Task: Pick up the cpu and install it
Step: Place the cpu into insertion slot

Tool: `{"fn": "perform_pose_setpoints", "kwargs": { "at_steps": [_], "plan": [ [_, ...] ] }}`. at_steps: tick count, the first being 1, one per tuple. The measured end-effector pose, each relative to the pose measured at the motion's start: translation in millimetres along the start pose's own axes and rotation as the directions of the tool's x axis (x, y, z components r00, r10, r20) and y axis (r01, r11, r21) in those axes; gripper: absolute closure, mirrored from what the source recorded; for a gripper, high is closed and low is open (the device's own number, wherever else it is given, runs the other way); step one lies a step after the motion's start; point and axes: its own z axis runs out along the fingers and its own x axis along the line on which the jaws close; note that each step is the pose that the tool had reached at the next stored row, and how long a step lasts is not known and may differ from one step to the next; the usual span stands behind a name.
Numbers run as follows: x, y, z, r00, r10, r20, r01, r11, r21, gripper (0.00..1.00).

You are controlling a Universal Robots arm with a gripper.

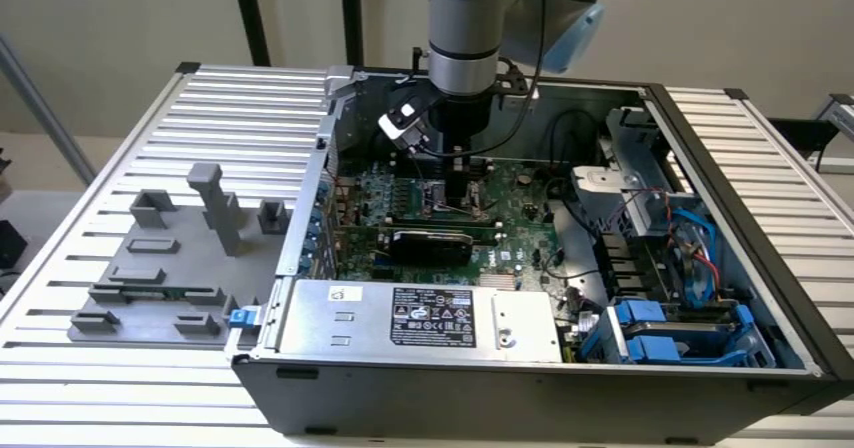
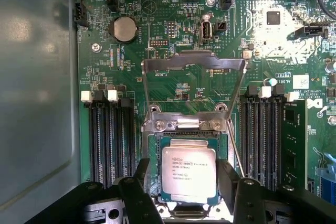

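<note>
Slatted metal table (image 1: 120,98) carries an open PC case (image 1: 534,388). Grey fixture (image 1: 160,268) sits on the exterior view's left, outside the case. I can't spot a chip on it.

Arm (image 1: 467,28) reaches straight down into the case, over the upper middle of the motherboard (image 2: 173,77).

Socket (image 2: 153,145) is directly under the wrist. Its metal frame (image 2: 194,59) is flipped up and back, not closed. Thin lever (image 2: 237,153) runs along one side of the socket and looks unlatched.

Cpu (image 2: 188,167) lies flat inside the socket, silver plate up with print readable, square to the socket walls. It looks seated rather than hanging, though I can't confirm it's fully down.

Gripper (image 2: 185,174) straddles the cpu. Fingers (image 2: 142,179) are spread, one on each side. One side shows a visible gap to the chip edge, the other is just beside it. I read that as released, not clamping.

Status, as a judgement:
- Pick: done.
- Carry: done.
- Placement in socket: looks done.
- Left: frame isn't down and lever isn't locked, so the install isn't complete if that counts.
- Gripper is low around the chip, not clear of the socket.
</note>
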Motion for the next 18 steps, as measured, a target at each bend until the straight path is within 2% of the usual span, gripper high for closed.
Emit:
{"fn": "perform_pose_setpoints", "kwargs": {
  "at_steps": [4,8,10,18],
  "plan": [
    [-0.1,0.1,-0.1,1.0000,0.000,0.0026,0.000,1.0000,0.0000,0.38],
    [0.0,0.2,0.0,0.9999,-0.001,0.0114,0.001,1.0000,-0.0004,0.38],
    [-0.1,0.2,-0.2,0.9999,-0.001,0.0139,0.001,1.0000,-0.0004,0.38],
    [-1.4,0.4,-4.8,0.9999,-0.001,0.0141,0.001,1.0000,0.0012,0.38]
  ]
}}
